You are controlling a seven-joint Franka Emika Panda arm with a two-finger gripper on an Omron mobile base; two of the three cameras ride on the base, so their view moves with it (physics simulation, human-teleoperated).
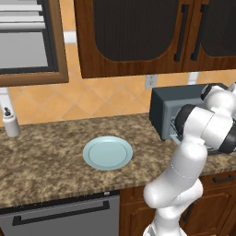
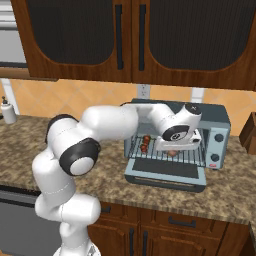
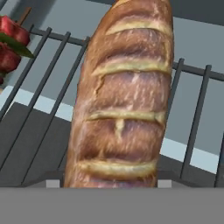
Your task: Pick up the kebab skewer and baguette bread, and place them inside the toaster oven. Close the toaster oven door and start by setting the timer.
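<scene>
1. The gripper (image 2: 172, 151) reached into the toaster oven (image 2: 220, 131), fingers clasping the one baguette bread (image 3: 124, 100) just over the wire rack (image 3: 48, 87).
2. In the hand view the loaf's long axis ran straight away from the fingers.
3. One kebab skewer (image 2: 145, 143) lay on the rack, left of the loaf.
4. The toaster oven door (image 2: 167, 170) hung flat open.
5. One pale plate (image 1: 108, 152) sat on the counter (image 1: 46, 156), left of the toaster oven.

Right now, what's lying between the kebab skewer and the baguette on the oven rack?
Nothing lies between them. In the hand view, only bare rack bars separate the kebab skewer from the baguette.
</scene>
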